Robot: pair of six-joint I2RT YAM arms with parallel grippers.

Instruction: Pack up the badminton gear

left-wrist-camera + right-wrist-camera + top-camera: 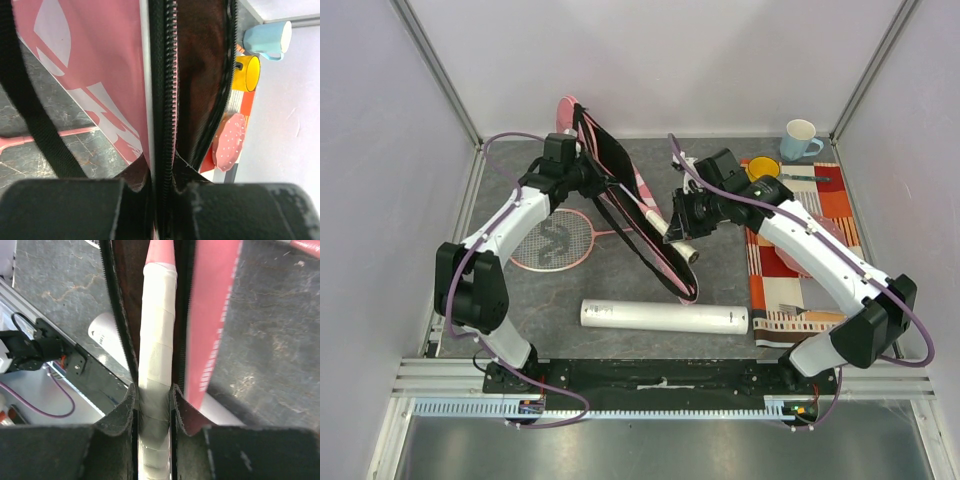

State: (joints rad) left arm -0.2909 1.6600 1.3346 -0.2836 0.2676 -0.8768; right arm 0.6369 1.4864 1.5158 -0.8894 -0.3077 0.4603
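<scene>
The pink "SPORT" racket bag [620, 165] stands tilted up, its black inside facing right. My left gripper [588, 178] is shut on the bag's zipper edge [165, 100] and holds it open. A racket's white handle [157, 340] sticks out of the bag mouth, and the pink shaft runs inside. My right gripper [672, 228] is shut on that handle, with both pads against the grip tape. A second pink-framed racket [555, 238] lies flat on the table left of the bag. The long white tube [665, 317] lies near the front. No shuttlecocks are in view.
A striped orange cloth [800, 250] covers the right side of the table. A yellow cup [763, 167] and a pale blue cup [800, 138] stand at its far end. A pink spotted item [229, 140] lies on the cloth. Walls close in on the left, right and back.
</scene>
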